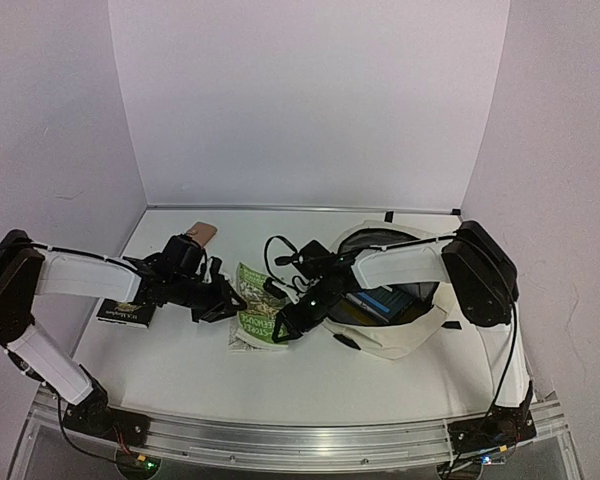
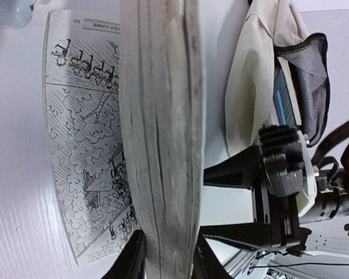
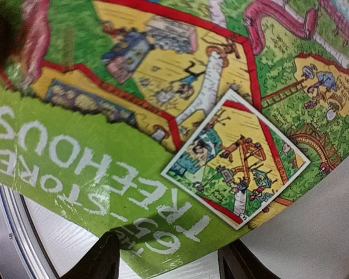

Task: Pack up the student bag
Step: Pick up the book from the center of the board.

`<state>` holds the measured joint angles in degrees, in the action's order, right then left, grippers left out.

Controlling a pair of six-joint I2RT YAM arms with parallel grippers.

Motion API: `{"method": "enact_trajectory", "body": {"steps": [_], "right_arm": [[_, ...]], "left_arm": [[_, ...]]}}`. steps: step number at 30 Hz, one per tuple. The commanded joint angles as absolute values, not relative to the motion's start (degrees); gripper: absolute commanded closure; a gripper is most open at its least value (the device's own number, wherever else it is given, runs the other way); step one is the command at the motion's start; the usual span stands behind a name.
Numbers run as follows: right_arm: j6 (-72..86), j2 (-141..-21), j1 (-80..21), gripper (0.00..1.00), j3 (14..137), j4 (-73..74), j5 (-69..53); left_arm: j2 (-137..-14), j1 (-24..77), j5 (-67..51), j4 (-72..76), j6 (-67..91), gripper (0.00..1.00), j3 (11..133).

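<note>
The student bag (image 1: 420, 328), cream with a dark lining, lies open at the right (image 2: 250, 87) with a blue book (image 1: 378, 300) inside. Left of it a green comic-covered book (image 1: 258, 312) lies partly open on the white table. My left gripper (image 1: 223, 297) comes from the left. Its fingers press both sides of the book's thick page block (image 2: 163, 116), one printed page lying flat beside it. My right gripper (image 1: 288, 322) is at the book's right edge. Its fingers (image 3: 102, 258) stand wide apart over the green cover (image 3: 163, 116), gripping nothing.
A dark book (image 1: 125, 312) lies under the left arm near the left wall. A small brown object (image 1: 202, 233) sits at the back. A metal rail (image 1: 300, 435) runs along the near edge. The right arm reaches across the bag's mouth.
</note>
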<state>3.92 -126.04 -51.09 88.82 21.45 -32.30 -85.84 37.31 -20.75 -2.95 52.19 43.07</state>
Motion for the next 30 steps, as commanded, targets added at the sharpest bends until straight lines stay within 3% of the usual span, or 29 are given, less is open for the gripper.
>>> {"method": "enact_trajectory", "body": {"steps": [1,6,12,15,20,23,30], "right_arm": [[2.73,-126.4,-51.93,0.43,90.86,18.46,-33.27],[2.29,-125.96,-51.88,0.43,90.46,18.46,-33.13],[2.27,-123.77,-51.93,0.42,90.95,18.89,-33.22],[2.06,-120.37,-51.43,0.35,91.61,20.09,-33.33],[3.2,-113.64,-47.99,0.15,94.45,24.34,-35.15],[2.37,-109.72,-44.39,0.08,96.7,28.1,-34.59],[-10.35,-102.65,-37.5,0.08,96.38,38.79,-15.74]], "left_arm": [[-93.43,37.93,-24.36,5.65,52.52,0.68,45.63],[-97.55,37.86,-24.28,6.21,52.93,0.61,47.49],[-93.33,37.24,-23.12,1.08,51.12,0.88,47.74],[-88.18,36.1,-22.6,-0.59,51.25,0.98,46.56],[-80.73,35.18,-22.95,-1.47,52.02,1.0,46.69],[-78.37,35.07,-22.94,-1.27,52.91,1.0,48.82],[-78.38,35.27,-24.53,6.45,59.04,1.0,52.36]]}}
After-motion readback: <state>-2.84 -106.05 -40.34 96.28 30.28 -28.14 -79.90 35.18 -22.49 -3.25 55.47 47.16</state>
